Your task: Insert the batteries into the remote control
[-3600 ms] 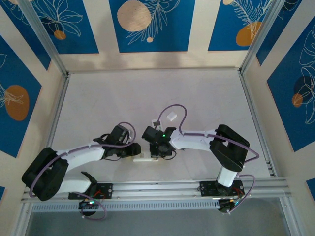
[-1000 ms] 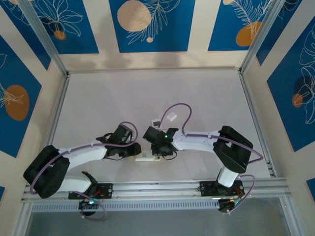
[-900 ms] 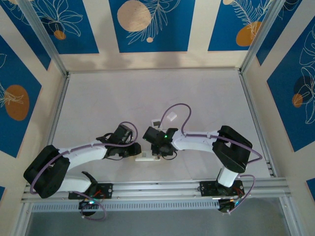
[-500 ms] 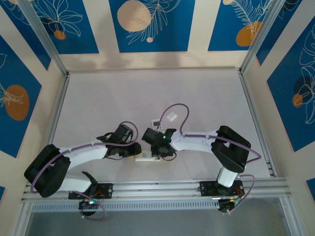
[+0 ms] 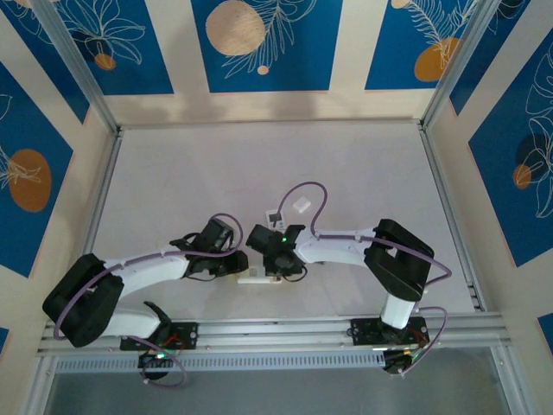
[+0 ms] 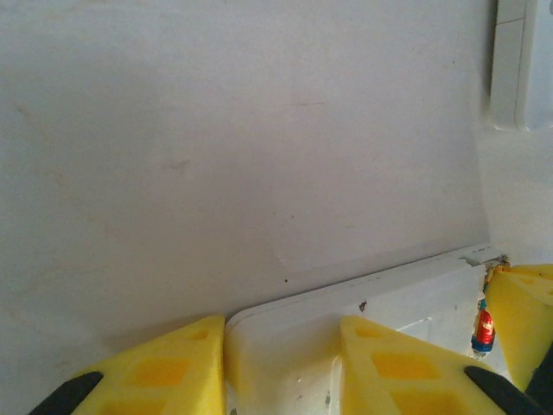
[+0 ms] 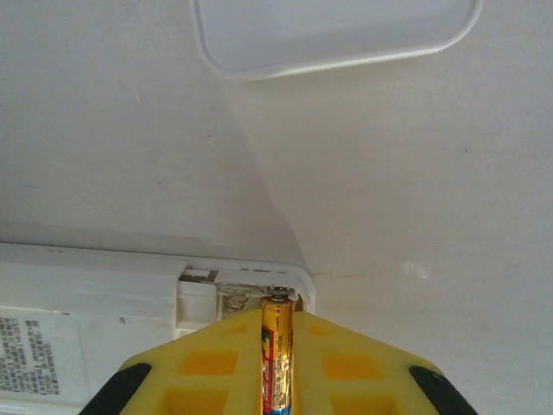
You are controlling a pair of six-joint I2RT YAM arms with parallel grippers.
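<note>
The white remote control [image 5: 253, 277] lies flat near the front of the table between both arms. My left gripper [image 5: 233, 264] is shut on its left end; in the left wrist view the yellow fingers [image 6: 164, 372] clamp the remote control [image 6: 406, 290] on both sides. My right gripper [image 5: 276, 268] is shut on an orange-gold battery [image 7: 276, 346]. The battery's tip touches the contact at the end of the remote's open compartment [image 7: 229, 294], where a bare spring shows beside it. The remote control [image 7: 95, 311] runs off to the left in that view.
Two small white pieces [image 5: 273, 215] [image 5: 301, 205] lie just behind the grippers. A flat white rounded piece [image 7: 337, 30] lies on the table beyond the remote. Metal frame rails [image 5: 441, 199] edge the white table.
The right gripper has shifted slightly left over the remote's right end with the battery in it. The left gripper and the remote have stayed put.
</note>
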